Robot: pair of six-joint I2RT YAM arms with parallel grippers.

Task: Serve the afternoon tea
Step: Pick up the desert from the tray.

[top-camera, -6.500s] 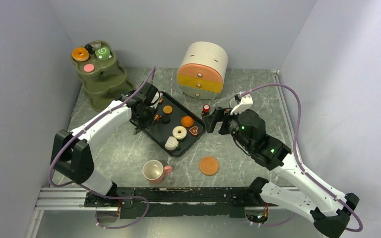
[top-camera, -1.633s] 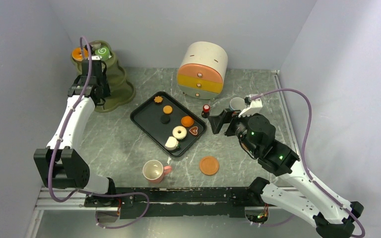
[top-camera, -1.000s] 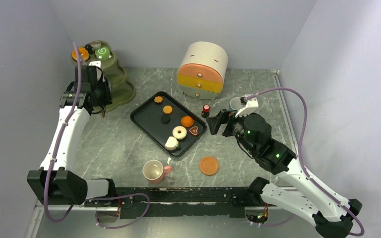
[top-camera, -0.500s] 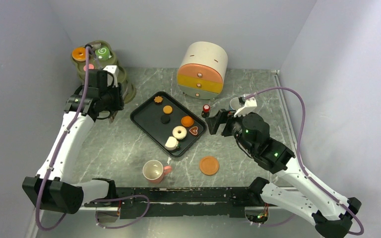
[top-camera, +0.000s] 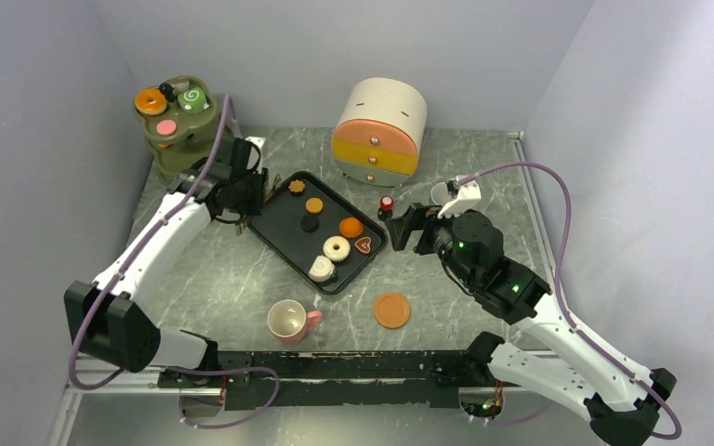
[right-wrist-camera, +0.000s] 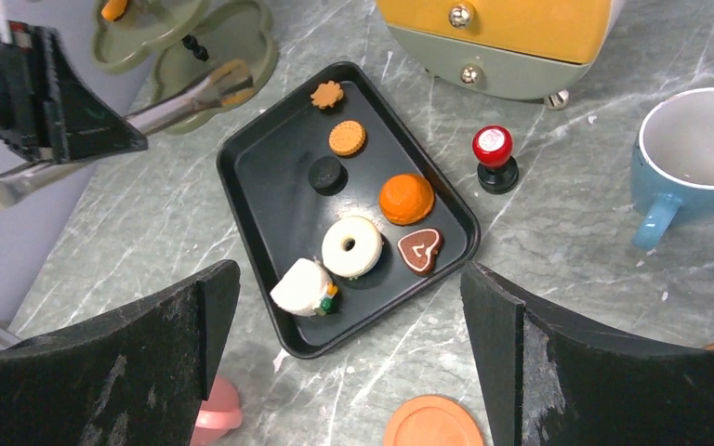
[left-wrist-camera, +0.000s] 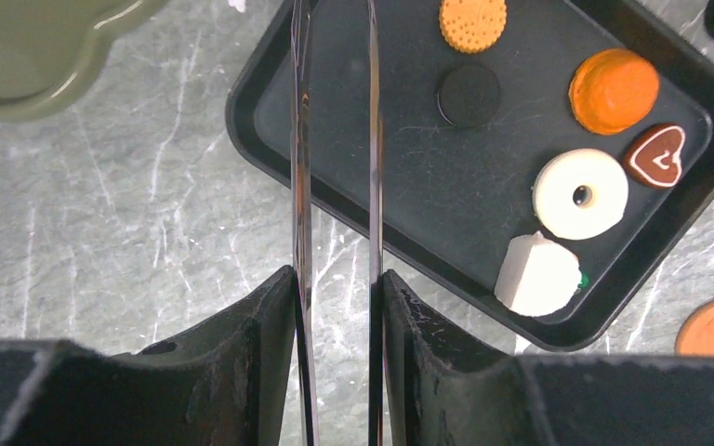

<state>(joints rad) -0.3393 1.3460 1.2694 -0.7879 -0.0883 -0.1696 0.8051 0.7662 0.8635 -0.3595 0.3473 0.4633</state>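
Clearly we see left gripper [left-wrist-camera: 335, 288] clenched on metal tongs [left-wrist-camera: 299, 186]; blade tips cut off at frame top. White doughnut [left-wrist-camera: 580, 193] and heart cookie [left-wrist-camera: 658, 155] lie on black tray [left-wrist-camera: 353, 214], right of blades. Right gripper [right-wrist-camera: 350, 269] hangs released, nothing held. Blue cup [right-wrist-camera: 697, 153] sits beyond its right finger; we find pink cup [right-wrist-camera: 218, 409] mostly hidden behind its left finger.

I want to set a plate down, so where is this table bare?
Free: the grey marble left of the black rectangular tray, down to the pink cup. Crowded: between the red-topped stamp, blue cup and open right gripper; the left gripper's metal tongs hover near the tray's left edge.
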